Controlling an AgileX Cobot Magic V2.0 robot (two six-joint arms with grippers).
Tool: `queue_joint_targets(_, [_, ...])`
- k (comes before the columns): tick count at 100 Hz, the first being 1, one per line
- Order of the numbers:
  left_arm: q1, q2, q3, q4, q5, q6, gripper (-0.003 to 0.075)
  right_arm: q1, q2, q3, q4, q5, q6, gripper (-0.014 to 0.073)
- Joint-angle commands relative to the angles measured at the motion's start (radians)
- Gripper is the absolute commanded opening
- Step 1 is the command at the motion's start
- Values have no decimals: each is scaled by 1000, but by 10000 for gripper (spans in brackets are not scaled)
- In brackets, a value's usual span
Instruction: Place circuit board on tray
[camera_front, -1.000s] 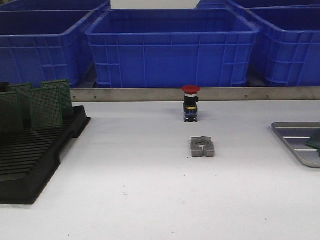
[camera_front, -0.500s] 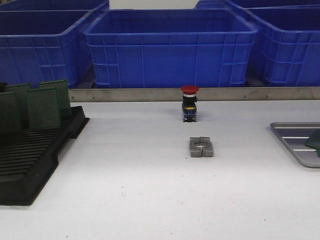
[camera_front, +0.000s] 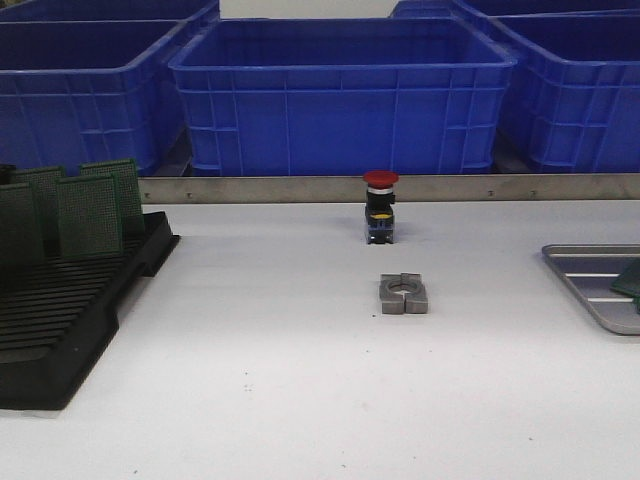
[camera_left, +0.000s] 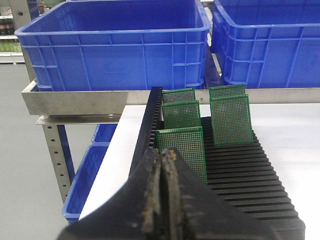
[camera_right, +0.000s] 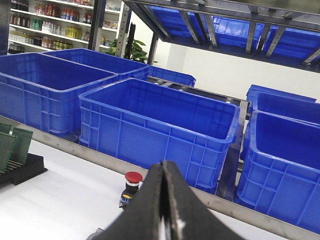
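We are seeing our left gripper (camera_left: 165, 156) showing matte black fingers (camera_left: 150, 200) with worn, rust-flecked inner edges; our right gripper (camera_right: 163, 167) is showing smooth, tapering black fingers (camera_right: 150, 205).

You are at an electronics workshop or factory bench: blue plastic crates (camera_front: 340, 95) line a steel shelf at the far edge of the white desk (camera_front: 300, 390), a black slotted rack (camera_front: 60, 310) holds green circuit boards (camera_front: 88, 213) on the left, and stocked shelves (camera_right: 60, 22) stand in the background.
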Motion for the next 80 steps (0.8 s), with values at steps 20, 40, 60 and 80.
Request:
queue_joint_targets(20, [-10, -26, 19, -9, -76, -9, -20, 0, 10, -26, 12, -21, -8, -60])
queue_joint_targets(40, [-10, -26, 19, -9, -76, -9, -20, 0, 10, -26, 12, -21, -8, -60])
queue_joint_targets(60, [-10, -26, 19, -9, -76, -9, -20, 0, 10, -26, 18, -92, -7, -60])
queue_joint_targets(80, [-10, -26, 19, -9, -76, -9, -20, 0, 10, -26, 18, -202, -7, -60])
